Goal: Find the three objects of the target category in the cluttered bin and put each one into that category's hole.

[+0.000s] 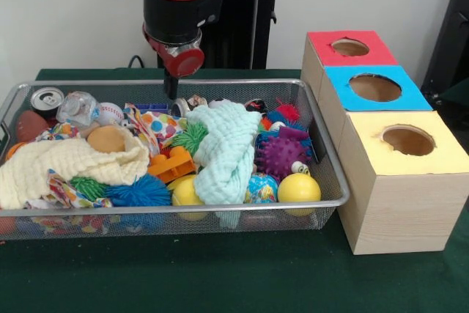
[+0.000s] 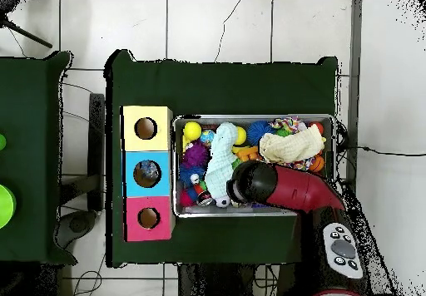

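Note:
A wire mesh bin (image 1: pixel 220 207) holds a jumble of toys and cloths. Among them are a purple spiky ball (image 1: pixel 281 155), a blue spiky ball (image 1: pixel 139 192), two yellow balls (image 1: pixel 299 188) (image 1: pixel 185 192), a baseball (image 1: pixel 110 113), a soda can (image 1: pixel 47 99), and an orange toy (image 1: pixel 172 165). A mint cloth (image 1: pixel 227 148) and a cream cloth (image 1: pixel 69 166) cover part of the pile. My gripper (image 1: pixel 171 89) hangs just above the bin's far side, near the polka-dot cloth (image 1: pixel 157 124). In the overhead view the arm (image 2: pixel 283 189) hides it.
Three wooden boxes with round holes stand in a row beside the bin: red top (image 1: pixel 350 48), blue top (image 1: pixel 375 87), yellow top (image 1: pixel 408 141). In the overhead view they are yellow (image 2: pixel 146 128), blue (image 2: pixel 147 174), red (image 2: pixel 149 219). Green cloth covers the table.

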Available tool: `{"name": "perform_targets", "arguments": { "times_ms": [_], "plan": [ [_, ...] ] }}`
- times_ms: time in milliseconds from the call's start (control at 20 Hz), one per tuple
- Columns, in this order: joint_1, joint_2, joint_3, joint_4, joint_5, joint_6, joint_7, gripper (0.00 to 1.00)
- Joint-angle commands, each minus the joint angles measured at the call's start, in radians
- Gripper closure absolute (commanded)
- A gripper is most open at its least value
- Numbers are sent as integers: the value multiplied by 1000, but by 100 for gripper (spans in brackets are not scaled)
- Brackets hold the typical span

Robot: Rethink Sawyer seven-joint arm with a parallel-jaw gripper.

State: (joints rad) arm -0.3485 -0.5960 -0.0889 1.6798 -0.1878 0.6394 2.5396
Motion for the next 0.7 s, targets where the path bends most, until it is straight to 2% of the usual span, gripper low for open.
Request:
{"name": "perform_targets", "arguments": {
  "times_ms": [50,150,500,700],
  "plan": [
    [-59,35,177,44,-106,-13,-291,100],
    [-87,42,205,38,-128,-20,-293,100],
    [-123,53,247,-64,-205,90,-327,100],
    [-148,60,269,-87,-240,105,-328,100]
  ]
}}
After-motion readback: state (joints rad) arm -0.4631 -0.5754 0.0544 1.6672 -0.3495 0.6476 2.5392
